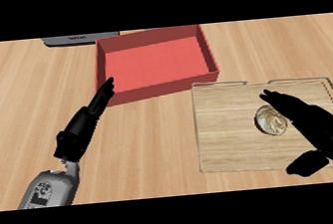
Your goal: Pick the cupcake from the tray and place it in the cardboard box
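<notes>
**Right hand over the cupcake, box standing open**

A small round cupcake with pale swirled frosting (271,120) sits on the flat, light wooden tray (230,128), near the tray's middle. The robot's black right hand (315,126) lies over the tray with its fingers stretched out straight and close together, pointing toward the far left; they cover the cupcake's right edge. The thumb hangs apart below, near the tray's near edge. Nothing is gripped: the cupcake rests on the tray.

The red square cardboard box (155,62) stands open-topped on the light wooden counter (20,96), just beyond the tray's far left corner. Its inside shows only its red floor.

The black left hand (85,123) is held over the bare counter left of the box, fingers straight and pressed together, their tips near the box's near left corner. Whether they touch it cannot be told.

A dark grey flat object (78,39) lies at the counter's far edge, behind the box, partly cut off.
</notes>
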